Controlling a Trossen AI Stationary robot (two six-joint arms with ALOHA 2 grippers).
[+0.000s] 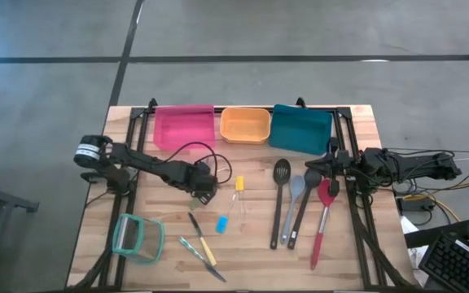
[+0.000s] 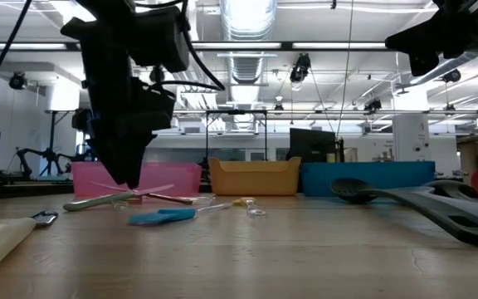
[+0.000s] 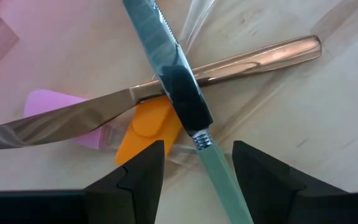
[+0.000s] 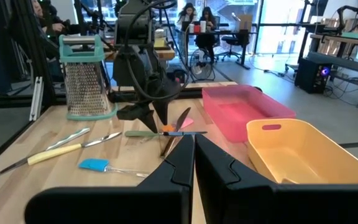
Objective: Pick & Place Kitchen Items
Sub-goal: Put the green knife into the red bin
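A green-handled knife point(image 3: 173, 68) with a serrated blade lies across a copper-coloured knife point(image 3: 247, 59) on the table, over an orange piece point(image 3: 148, 124) and a pink piece point(image 3: 55, 102). My left gripper point(image 3: 197, 149) points down over them, open, with one finger on each side of the green handle point(image 3: 222, 186), touching nothing; it also shows in the high view point(image 1: 204, 189) and the low view point(image 2: 129, 184). My right gripper point(image 4: 193, 146) is shut and empty, at the table's right point(image 1: 329, 161), above the long spoons and spatulas point(image 1: 300, 203).
Pink point(image 1: 184, 126), orange point(image 1: 245, 124) and teal point(image 1: 301, 129) bins stand along the far edge. A teal-framed metal box grater stands near left. A yellow piece point(image 1: 238, 183), a blue piece point(image 1: 222, 221) and two more slim knives point(image 1: 203, 248) lie mid-table. People sit beyond the table point(image 4: 194, 18).
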